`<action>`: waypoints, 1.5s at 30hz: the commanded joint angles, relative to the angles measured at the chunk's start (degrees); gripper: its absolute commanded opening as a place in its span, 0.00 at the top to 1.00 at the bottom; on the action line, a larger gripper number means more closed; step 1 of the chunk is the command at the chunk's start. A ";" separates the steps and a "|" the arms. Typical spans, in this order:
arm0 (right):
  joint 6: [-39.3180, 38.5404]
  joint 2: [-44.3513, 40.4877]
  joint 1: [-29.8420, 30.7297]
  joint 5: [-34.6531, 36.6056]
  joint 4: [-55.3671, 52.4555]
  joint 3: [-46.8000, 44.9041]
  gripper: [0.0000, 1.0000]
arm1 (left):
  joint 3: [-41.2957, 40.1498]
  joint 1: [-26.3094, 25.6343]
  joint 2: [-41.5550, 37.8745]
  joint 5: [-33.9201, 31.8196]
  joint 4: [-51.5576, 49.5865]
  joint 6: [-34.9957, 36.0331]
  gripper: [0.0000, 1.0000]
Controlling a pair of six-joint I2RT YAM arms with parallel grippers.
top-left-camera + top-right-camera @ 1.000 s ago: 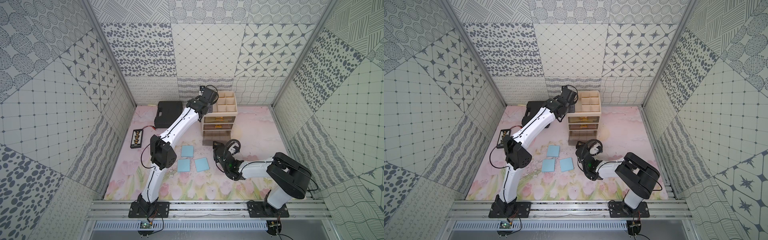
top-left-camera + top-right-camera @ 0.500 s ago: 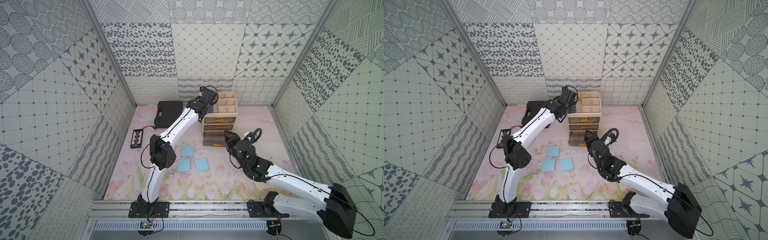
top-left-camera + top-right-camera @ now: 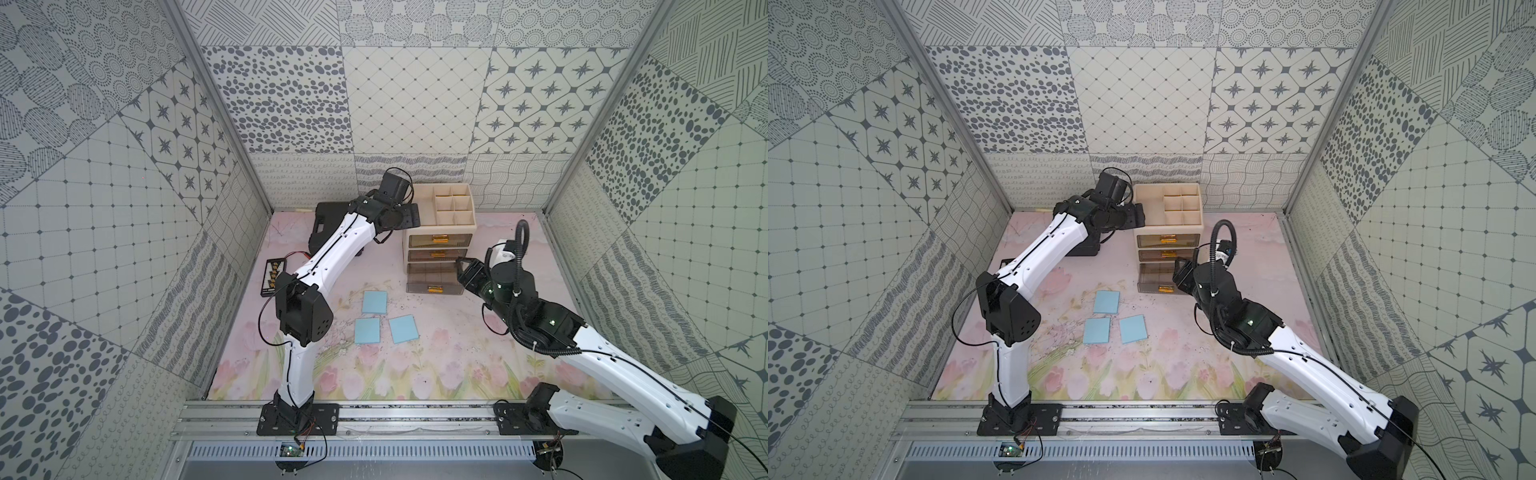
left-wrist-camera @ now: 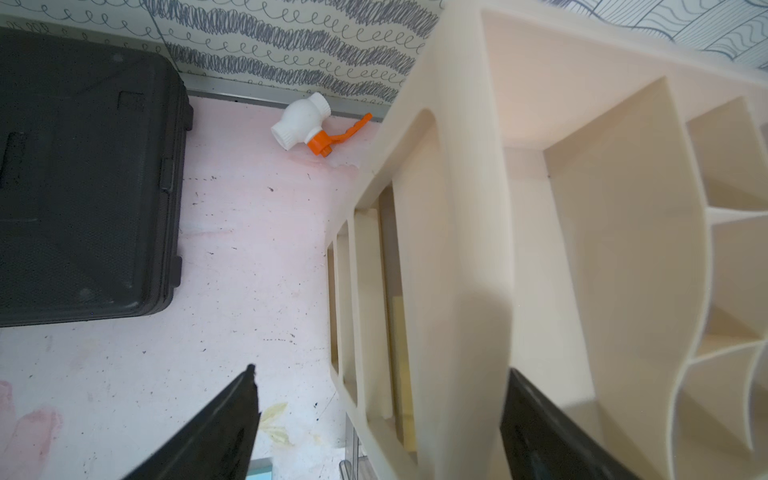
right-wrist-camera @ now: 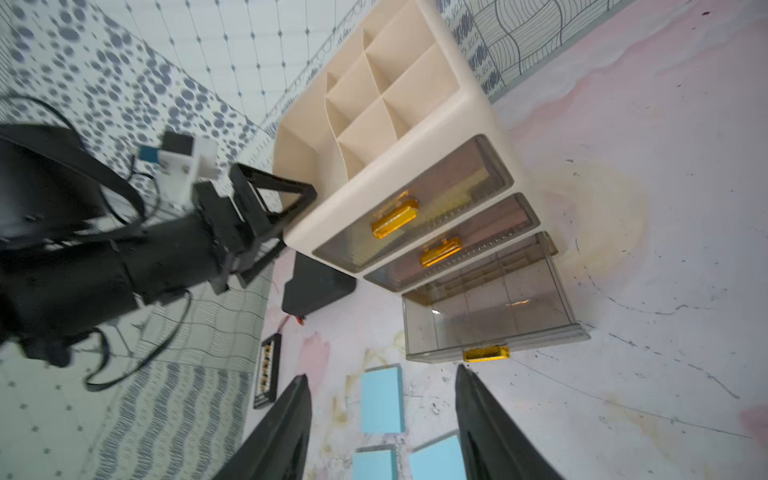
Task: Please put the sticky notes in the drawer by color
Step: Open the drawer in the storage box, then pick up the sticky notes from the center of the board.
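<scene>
Three light blue sticky notes (image 3: 374, 302) (image 3: 367, 331) (image 3: 404, 328) lie flat on the mat in front of the drawer (image 3: 468, 226), also shown in a top view (image 3: 1106, 302) and the right wrist view (image 5: 381, 399). The cream cabinet's bottom drawer (image 3: 434, 279) (image 5: 490, 316) is pulled out and looks empty. The two upper ones are shut. My left gripper (image 3: 409, 216) (image 4: 382, 370) is open, straddling the cabinet's left wall at the tray top. My right gripper (image 3: 463, 266) (image 5: 381, 372) is open and empty, held high in front of the cabinet, well above the pulled-out drawer.
A flat black case (image 3: 328, 220) (image 4: 83, 174) lies left of the cabinet. A white valve with an orange handle (image 4: 303, 124) sits by the back wall. A small black strip with gold parts (image 3: 272, 276) lies by the left wall.
My left gripper has gone from shut to wide open at the cabinet's left wall. The right arm has swung out to the right and risen, its gripper lifting well away from the open bottom drawer.
</scene>
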 commanded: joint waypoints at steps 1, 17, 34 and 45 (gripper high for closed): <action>-6.50 3.34 0.01 -8.34 -5.12 4.00 0.40 | -1.67 2.70 -4.87 3.30 -1.94 0.59 0.08; -14.97 34.04 13.80 -21.35 -22.13 19.88 0.01 | -26.43 10.39 -28.78 -0.24 -1.29 -1.43 0.07; -18.56 47.68 15.14 -19.08 -23.68 23.08 0.00 | -37.38 11.18 -37.82 -0.90 -0.74 -3.01 0.07; -19.73 52.88 12.87 -19.18 -23.86 26.50 0.01 | -34.81 11.26 -36.71 -2.74 -2.47 -0.95 0.07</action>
